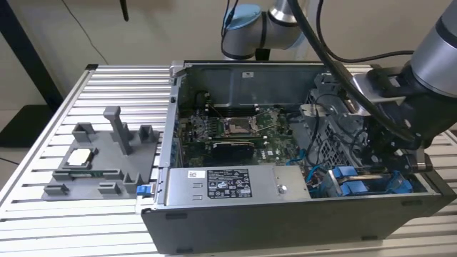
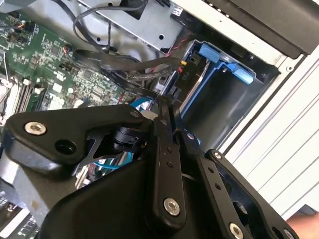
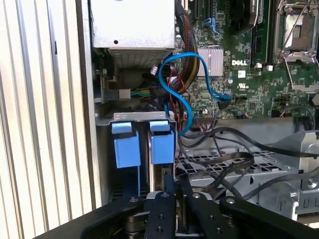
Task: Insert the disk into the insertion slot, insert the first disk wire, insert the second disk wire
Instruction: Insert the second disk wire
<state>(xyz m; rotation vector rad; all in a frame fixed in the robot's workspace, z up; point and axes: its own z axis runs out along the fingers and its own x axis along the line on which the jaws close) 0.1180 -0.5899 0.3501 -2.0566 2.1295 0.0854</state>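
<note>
Fingers [image 3: 160, 211] of the gripper [image 3: 172, 191] are pressing together, pinching something thin inside the case [image 1: 286, 227]; from the blue carrier tabs [image 3: 162, 144] just ahead I judge it to be a disk wire's plug, going to the disk that already sits in the slot [image 3: 144, 189] at the case's corner. Gripping the plug is keeping its front free for the disk's socket. Crowding this corner, a blue cable [image 3: 184, 94] is looping just beside the tabs, and black wires [image 3: 224, 159] are lying across the metal cage [image 3: 239, 169] alongside. Farther in are sitting the power supply [image 1: 228, 184] and motherboard [image 1: 228, 128].
</note>
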